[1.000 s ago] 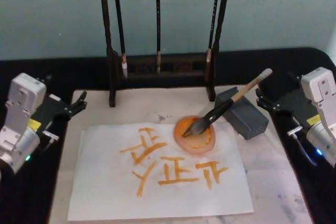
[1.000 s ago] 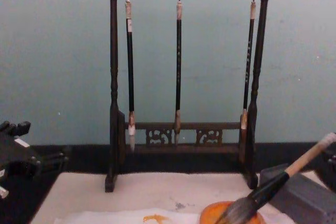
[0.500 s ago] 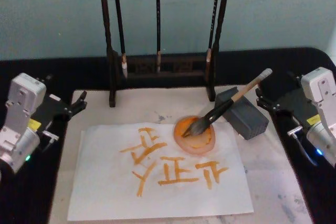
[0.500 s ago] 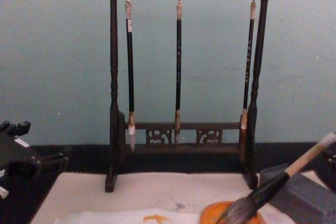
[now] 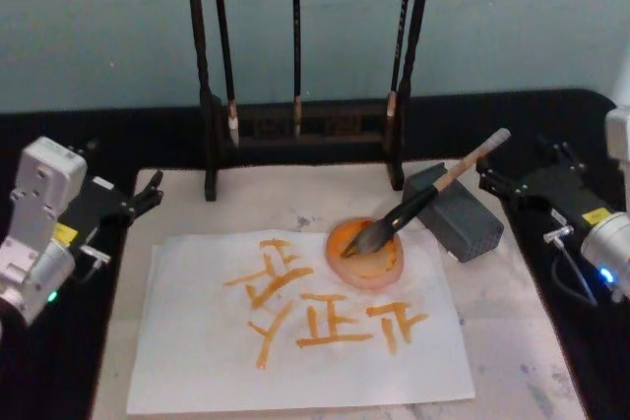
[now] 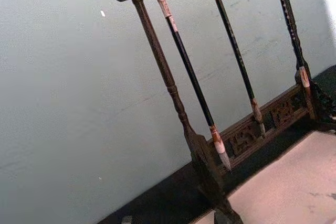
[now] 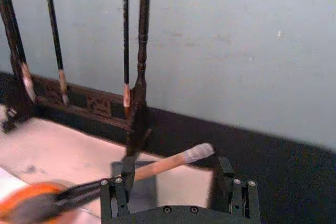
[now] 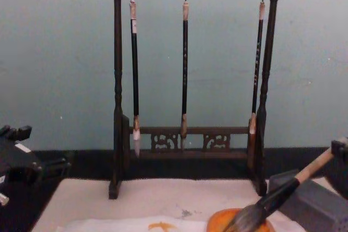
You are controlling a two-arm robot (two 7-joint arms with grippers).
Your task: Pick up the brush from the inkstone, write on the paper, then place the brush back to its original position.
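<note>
Right claw [image 5: 514, 166] open: in the right wrist view its fingers [image 7: 118, 195] stand apart, with nothing between them at the tips. It sits to the right of the orange dish [image 5: 382, 269] and slightly behind it, over the black bench [image 5: 128, 135]. It is near the pale tip of the brush [image 5: 423, 199] handle, and the head view shows no contact. In the right wrist view that tip shows ahead of the claw, between the two fingers. The brush lies tilted, with its dark bristle head in the orange dish. Its black lower shaft crosses the top edge of the grey block [image 5: 468, 225], which stands just right of the dish, and the tan handle points up and to the right. The paper [image 5: 197, 361] lies flat, reaching left and forward from the dish. The dish sits at its back right corner, and the sheet bears several orange strokes [image 5: 330, 327]. The paper rests on a cream mat [image 5: 512, 331] that also carries the dish and the block. Behind the dish stands a dark wooden rack [image 5: 295, 130] with three thin brushes [image 8: 185, 69] hanging from its top bar. Left claw [image 5: 148, 192] is parked well left of the dish, off the mat's back left corner, and it is open.
</note>
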